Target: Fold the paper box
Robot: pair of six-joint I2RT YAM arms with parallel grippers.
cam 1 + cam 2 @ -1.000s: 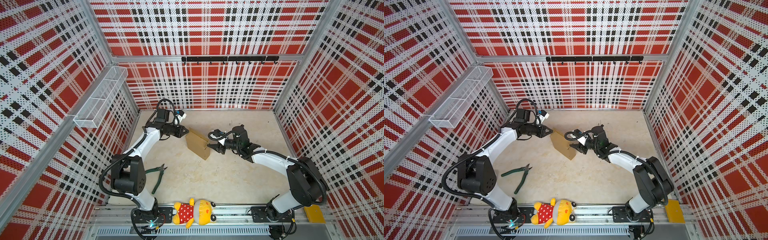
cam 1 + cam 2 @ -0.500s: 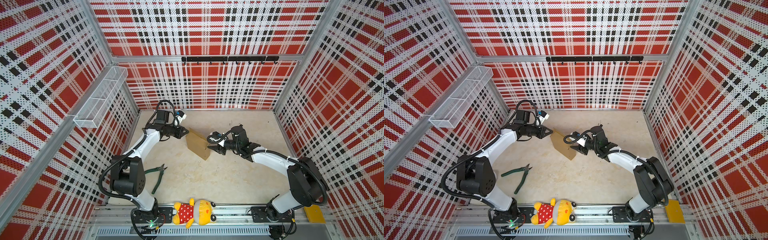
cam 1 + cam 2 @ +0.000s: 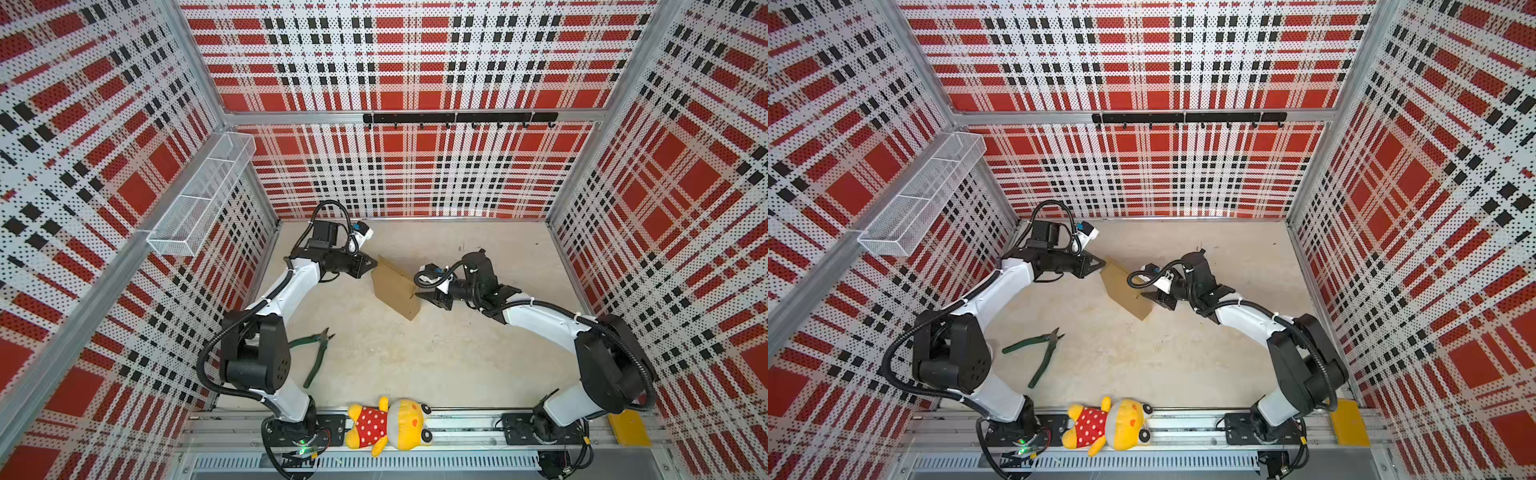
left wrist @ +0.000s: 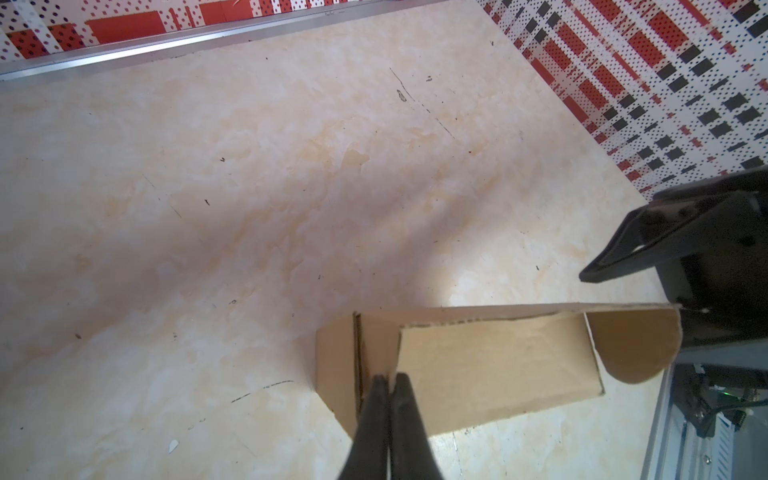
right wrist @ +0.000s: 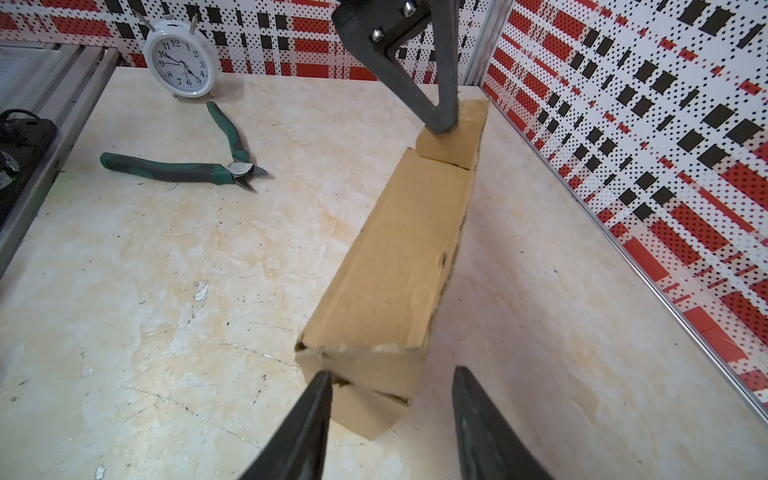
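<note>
Showing the table [image 3: 415,365] with the paper box [image 3: 395,286], partly folded, just toward 12 o'clock of its centre in both top views. The left gripper [image 4: 388,380], at the box's 11 o'clock end, is pressed together on a thin end wall. The right gripper [image 5: 391,372], at 4 o'clock, stands spread astride the opposite end, contact unclear. The corrugated board is probably light, stiff across panels and weak at creases, so it is best held at flap edges.

Bright, even light — soft shadows
</note>
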